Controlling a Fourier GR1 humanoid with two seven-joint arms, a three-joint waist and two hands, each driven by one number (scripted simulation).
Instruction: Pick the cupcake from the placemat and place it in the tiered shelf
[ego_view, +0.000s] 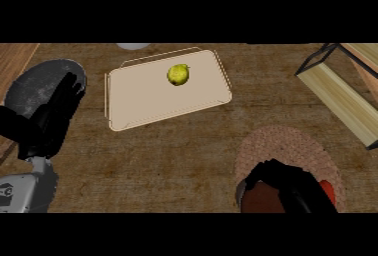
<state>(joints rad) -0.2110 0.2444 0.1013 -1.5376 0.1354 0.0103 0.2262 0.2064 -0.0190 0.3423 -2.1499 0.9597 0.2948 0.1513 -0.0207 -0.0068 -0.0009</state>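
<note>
Right hand at five o'clock curls round the cupcake on the placemat, gripping for the lift; left hand rests open.

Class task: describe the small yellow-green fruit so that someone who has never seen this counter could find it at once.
Start at the pale beige tray lying tilted on the brown counter's upper middle. The fruit sits near its upper edge. It is the only thing on the tray, small, rounded and yellow-green.

The right hand is low over the near end of the placemat, fingers curled around the cupcake. The left hand rests far left of the placemat, fingers straight.
</note>
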